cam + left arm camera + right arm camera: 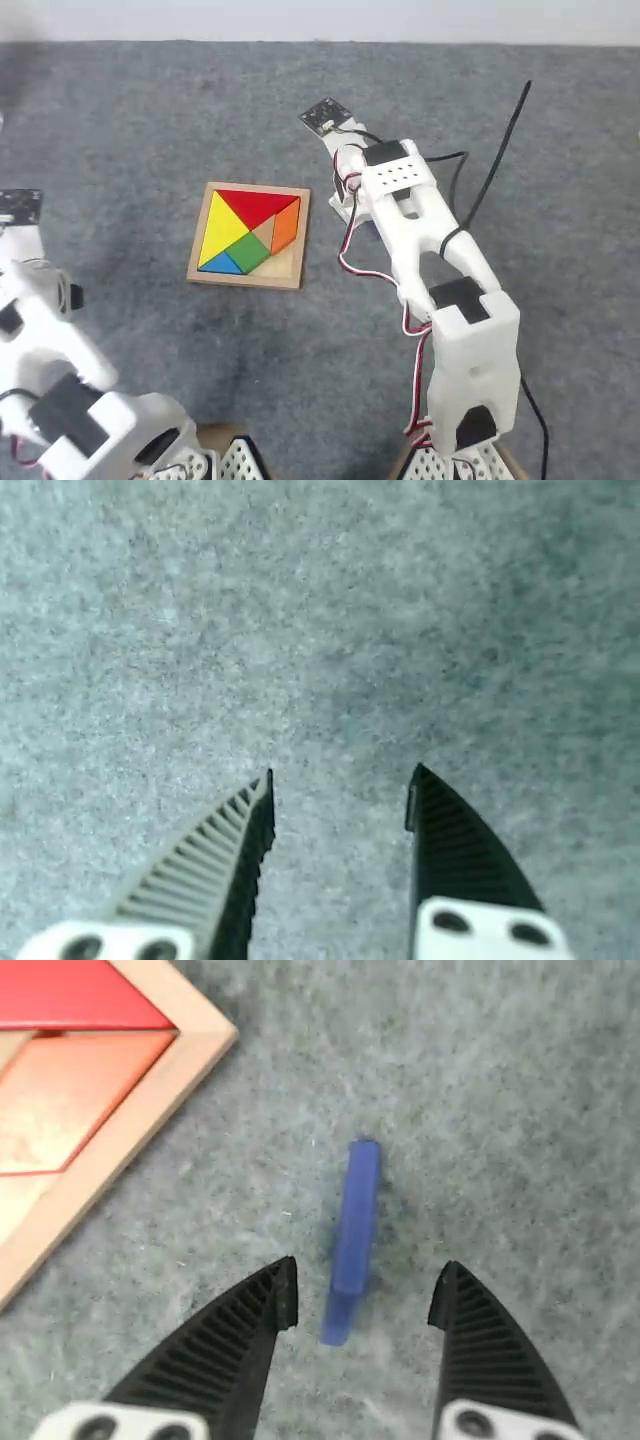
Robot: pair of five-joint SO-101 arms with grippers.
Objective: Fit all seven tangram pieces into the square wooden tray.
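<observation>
The loose blue piece (352, 1235) stands on its thin edge on the grey desk (520, 1080). It is near a corner of the wooden tray (150, 1080) but not touching it. The right wrist view shows this up close, with a bit of the red piece (70, 995) and the orange piece (70, 1100) inside the tray.

The high view shows the whole tray (245, 277) from above. In it lie the red piece (255, 205), the yellow piece (222, 232), the orange piece (286, 225), the green piece (248, 250) and a blue corner piece (218, 264). A pale tan patch (262, 234) sits among them. The right arm (420, 230) stretches out just beside the tray.

The right hand (367, 1280) is partly open. The loose blue piece is between its two fingers and touches neither one.

The left hand (340, 780) is open too. It holds nothing and hangs over bare grey desk, well apart from the tray.
</observation>
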